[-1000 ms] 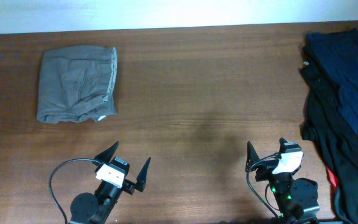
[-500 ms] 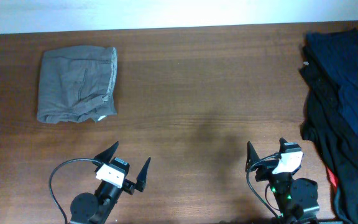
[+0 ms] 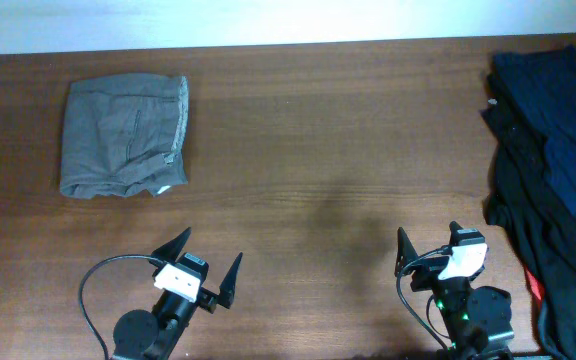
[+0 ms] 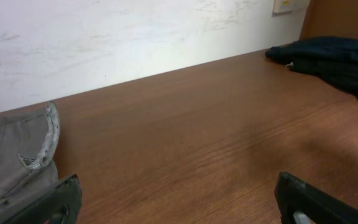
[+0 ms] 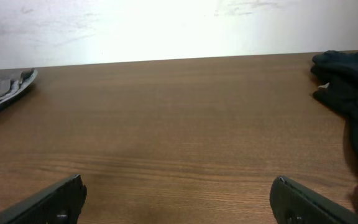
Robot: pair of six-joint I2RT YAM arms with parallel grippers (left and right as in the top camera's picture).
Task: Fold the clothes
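— Where do the clothes lie?
— Grey-khaki trousers [image 3: 125,137] folded upper left, waistband running up-down on their right edge; navy pile [image 3: 558,150] stretches top-to-bottom along the right edge.
— Grippers?
— Left gripper [image 3: 211,248] and right gripper [image 3: 427,240] both spread wide, holding nothing. Nothing has moved.

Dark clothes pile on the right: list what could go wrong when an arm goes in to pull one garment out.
1. In the dark pile the navy garment overlaps black fabric, with a red bit at its lower edge; the open right end effector may pinch several layers at once.
2. The pile runs past the picture's right edge, so a tug might drag unseen fabric along.
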